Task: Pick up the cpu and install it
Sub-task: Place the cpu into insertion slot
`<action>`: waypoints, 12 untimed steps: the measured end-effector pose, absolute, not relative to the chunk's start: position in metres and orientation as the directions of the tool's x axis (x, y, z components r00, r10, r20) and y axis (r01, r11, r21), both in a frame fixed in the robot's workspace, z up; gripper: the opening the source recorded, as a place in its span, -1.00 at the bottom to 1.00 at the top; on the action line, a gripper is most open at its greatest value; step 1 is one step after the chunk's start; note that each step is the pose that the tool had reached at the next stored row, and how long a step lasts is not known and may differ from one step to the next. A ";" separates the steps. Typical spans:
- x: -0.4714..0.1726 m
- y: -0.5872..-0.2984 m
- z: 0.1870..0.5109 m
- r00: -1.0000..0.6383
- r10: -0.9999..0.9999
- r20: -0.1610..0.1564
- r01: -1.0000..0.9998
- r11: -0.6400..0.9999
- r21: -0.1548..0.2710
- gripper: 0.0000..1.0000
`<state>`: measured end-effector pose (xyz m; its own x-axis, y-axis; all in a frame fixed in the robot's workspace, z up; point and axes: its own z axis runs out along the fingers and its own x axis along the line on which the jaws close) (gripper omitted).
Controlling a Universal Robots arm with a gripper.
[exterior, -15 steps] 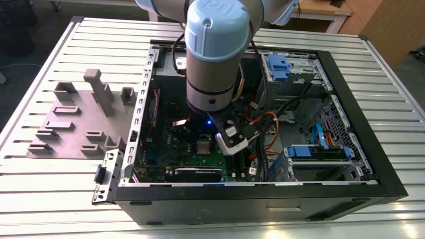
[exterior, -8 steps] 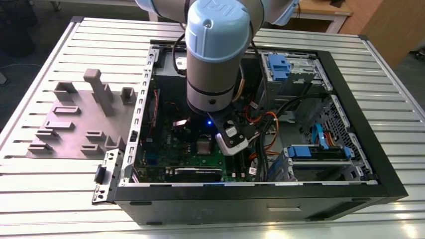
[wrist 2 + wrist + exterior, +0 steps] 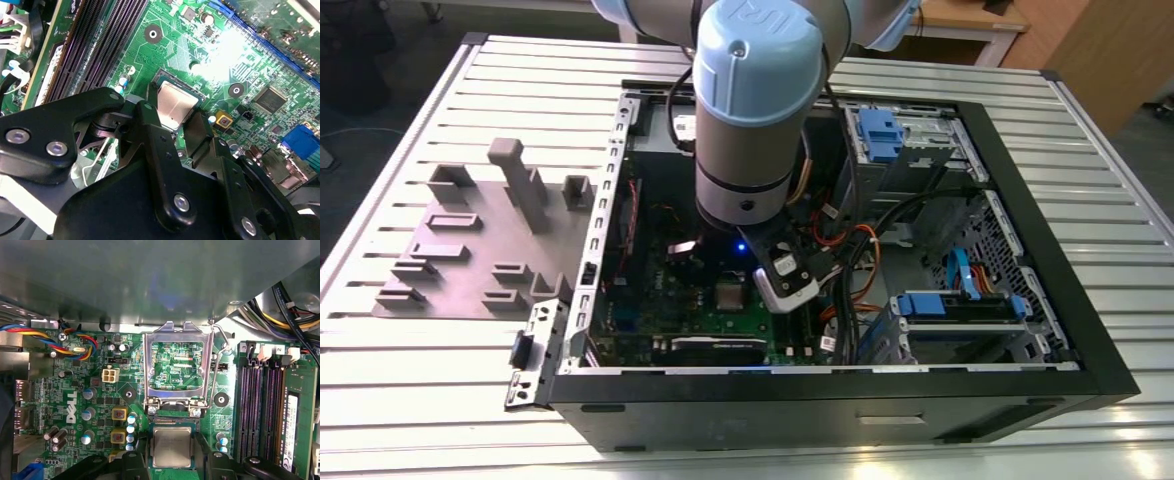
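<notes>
Inside the open black computer case, the black gripper clasps the small flat square silver-topped cpu by its edges at the dark socket, beside the flipped-open silver load frame. Installation looks underway; seating calls for a level, square descent.

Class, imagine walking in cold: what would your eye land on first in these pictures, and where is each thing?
The big grey-and-blue robot arm dominates the exterior view, reaching down into an open computer case on a slatted table. In both wrist views the silver cpu gleams against the green motherboard, the black gripper right at it. Beside it the metal socket frame lies hinged open.
</notes>
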<state>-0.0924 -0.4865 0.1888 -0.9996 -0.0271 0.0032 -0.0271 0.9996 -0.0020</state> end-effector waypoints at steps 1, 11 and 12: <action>-0.092 -0.487 0.189 -1.000 -0.027 0.003 -0.027 1.000 -0.002 -0.09; -0.092 -0.486 0.189 -1.000 -0.027 0.003 -0.027 1.000 -0.001 -0.09; -0.092 -0.486 0.189 -1.000 -0.027 0.003 -0.027 1.000 -0.001 -0.09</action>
